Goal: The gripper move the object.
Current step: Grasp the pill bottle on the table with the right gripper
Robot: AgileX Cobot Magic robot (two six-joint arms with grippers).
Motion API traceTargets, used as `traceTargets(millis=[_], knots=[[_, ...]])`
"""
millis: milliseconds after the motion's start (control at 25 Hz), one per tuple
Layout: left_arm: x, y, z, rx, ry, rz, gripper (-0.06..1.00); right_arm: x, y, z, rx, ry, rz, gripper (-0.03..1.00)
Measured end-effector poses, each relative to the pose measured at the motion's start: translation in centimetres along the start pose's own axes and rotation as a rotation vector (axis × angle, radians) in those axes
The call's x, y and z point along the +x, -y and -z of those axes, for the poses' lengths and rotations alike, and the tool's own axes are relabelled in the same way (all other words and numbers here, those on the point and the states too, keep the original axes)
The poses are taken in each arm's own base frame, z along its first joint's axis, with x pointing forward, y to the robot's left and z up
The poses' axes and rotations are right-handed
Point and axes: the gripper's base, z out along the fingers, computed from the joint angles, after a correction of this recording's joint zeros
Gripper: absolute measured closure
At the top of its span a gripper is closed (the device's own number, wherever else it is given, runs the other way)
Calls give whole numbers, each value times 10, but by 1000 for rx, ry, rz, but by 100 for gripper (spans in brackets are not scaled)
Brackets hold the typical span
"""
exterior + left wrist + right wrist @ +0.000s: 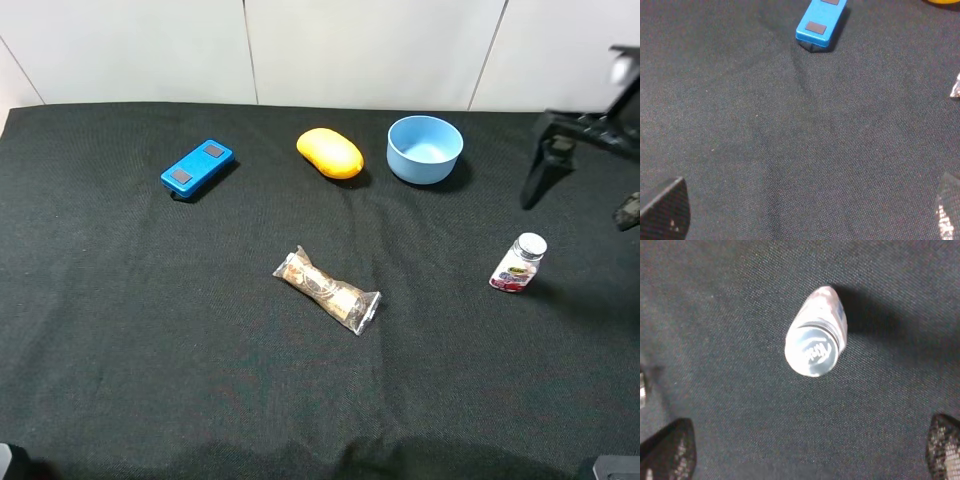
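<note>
The small clear bottle (518,263) with a white cap and red-and-yellow label stands upright on the black cloth at the right. My right gripper (578,208) hovers above and just behind it, its thin black fingers spread wide and holding nothing. In the right wrist view the bottle (815,340) is seen from above, cap towards the camera, ahead of the open gripper (805,450) and apart from both fingertips (670,450). My left gripper (807,212) is open and empty over bare cloth; it does not show in the exterior high view.
A blue bowl (425,149) and a yellow oval object (330,153) sit at the back. A blue box-shaped device (197,168) lies at the back left, also in the left wrist view (821,22). A clear-wrapped brown snack bar (328,290) lies mid-table.
</note>
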Motion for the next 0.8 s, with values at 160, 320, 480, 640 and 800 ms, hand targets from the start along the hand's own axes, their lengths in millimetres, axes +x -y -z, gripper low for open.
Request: traceTargets(millis=[160,320,480,640,800], knots=[[0,0,0,0,0,0,-2,-10,-4,-21,11,-37,-7,27],[0,0,0,0,0,0,-2,-17,-3,-40,22,-75,-19,27],[0,0,0,0,0,0,-2,-16,1,-59,30,-95,-30,27],[0,0,0,0,0,0,-2,-14,4,-70,33,-75,-36,27],[0,0,0,0,0,0,-2,-10,7,-83,36,-53,-43,27]])
